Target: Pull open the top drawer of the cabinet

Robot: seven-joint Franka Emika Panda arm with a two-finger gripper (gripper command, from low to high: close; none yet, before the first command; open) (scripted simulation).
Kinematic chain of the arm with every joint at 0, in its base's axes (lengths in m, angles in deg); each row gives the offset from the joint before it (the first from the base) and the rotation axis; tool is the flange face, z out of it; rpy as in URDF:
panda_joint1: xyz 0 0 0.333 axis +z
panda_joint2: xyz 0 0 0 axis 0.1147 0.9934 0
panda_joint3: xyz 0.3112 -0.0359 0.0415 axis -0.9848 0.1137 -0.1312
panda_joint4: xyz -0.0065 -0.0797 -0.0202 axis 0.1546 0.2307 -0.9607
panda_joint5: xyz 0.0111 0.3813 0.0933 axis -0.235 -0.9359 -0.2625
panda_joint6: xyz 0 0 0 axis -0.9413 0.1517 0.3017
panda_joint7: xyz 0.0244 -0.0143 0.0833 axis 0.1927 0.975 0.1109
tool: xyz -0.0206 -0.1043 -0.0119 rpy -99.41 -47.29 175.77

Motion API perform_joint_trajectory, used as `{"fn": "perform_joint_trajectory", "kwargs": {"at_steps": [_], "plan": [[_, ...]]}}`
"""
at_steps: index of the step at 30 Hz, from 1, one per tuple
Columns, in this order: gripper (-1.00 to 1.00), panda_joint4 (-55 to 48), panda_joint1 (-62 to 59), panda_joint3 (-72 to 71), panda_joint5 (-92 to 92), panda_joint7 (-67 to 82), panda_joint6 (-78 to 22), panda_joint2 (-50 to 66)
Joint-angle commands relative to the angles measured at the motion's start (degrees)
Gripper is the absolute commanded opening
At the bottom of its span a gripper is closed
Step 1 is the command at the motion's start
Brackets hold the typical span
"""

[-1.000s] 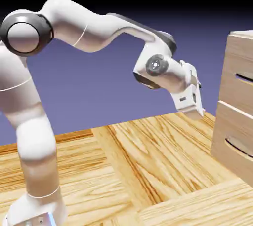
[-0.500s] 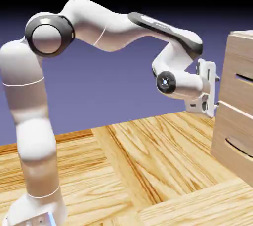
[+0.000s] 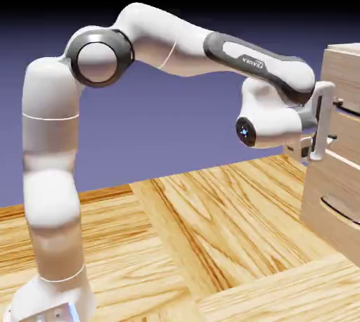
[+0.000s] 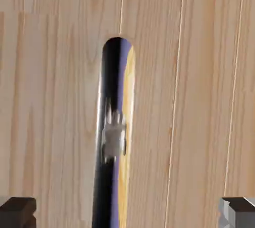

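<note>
Since the frame half a second earlier, the white robot arm [image 3: 176,46] had extended further to the exterior view's right, and its hand had stayed at nearly the same height, level with the upper of the two drawer fronts. The gripper [image 3: 330,120] was now at the face of the top drawer [image 3: 344,113], the upper pale-wood front panel of the boxy light beige wood-grain cabinet [image 3: 337,173]. The cabinet stood at the right edge of the exterior view on the orange-toned plank floor [image 3: 211,243]. The top drawer front appeared flush with the cabinet. The lower drawer front [image 3: 334,204] with its curved dark handle sat below the hand and apart from it.

In the hand view, pale wood grain filled the picture. The thin dark metallic bar handle [image 4: 113,137] ran lengthwise through the centre, from its rounded end in the upper half down to the bottom edge. The two small grey fingers [image 4: 17,212] showed at the bottom corners, spread wide, with the handle between them. Neither finger touched the handle.
</note>
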Motion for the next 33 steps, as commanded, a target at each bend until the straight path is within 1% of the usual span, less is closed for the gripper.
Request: {"fn": "perform_joint_trajectory", "kwargs": {"at_steps": [1, 2, 8, 9, 10, 20, 27, 33], "plan": [[0.0, -0.43, 0.0, 0.07, -1.26, 0.54, -0.17, 0.33], [0.0, -0.43, 0.0, 0.07, -1.27, 0.54, -0.17, 0.34], [0.0, -12.77, -0.18, -0.42, -0.45, -1.94, 3.17, 9.27], [-1.0, -12.77, -0.18, -0.42, -0.45, -1.94, 3.17, 9.28], [-1.0, -12.77, -0.18, -0.42, -0.45, -1.94, 3.17, 9.28], [-1.0, 7.99, -0.2, 0.21, -1.36, 1.98, -1.99, -6.23], [-1.0, 22.52, -0.76, 0.68, -0.58, 3.79, -3.87, -18.87], [-1.0, 34.47, -1.57, 1.28, 1.25, 4.46, -3.51, -31.2]]}}
